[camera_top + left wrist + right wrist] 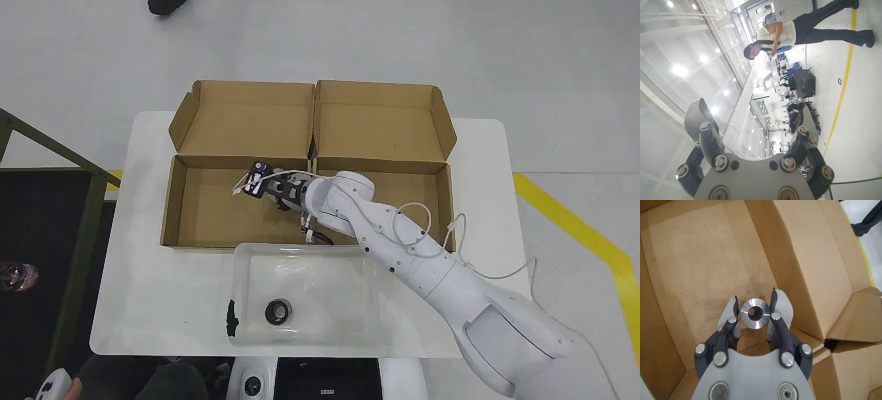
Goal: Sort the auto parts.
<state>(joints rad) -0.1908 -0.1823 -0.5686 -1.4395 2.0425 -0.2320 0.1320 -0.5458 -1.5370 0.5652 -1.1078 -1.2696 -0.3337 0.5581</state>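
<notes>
Right hand point(754, 305) is opening, with the steel bushing point(762, 310) between its fingertips. It looks heavy, rigid and slick, so grip firmly. Left hand point(751, 108) stands apart.

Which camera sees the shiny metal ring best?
The right wrist view: the metal ring is close and face-on between the fingers of the right gripper. In the top view it can't be made out over the cardboard box. The left wrist view faces the room.
</notes>
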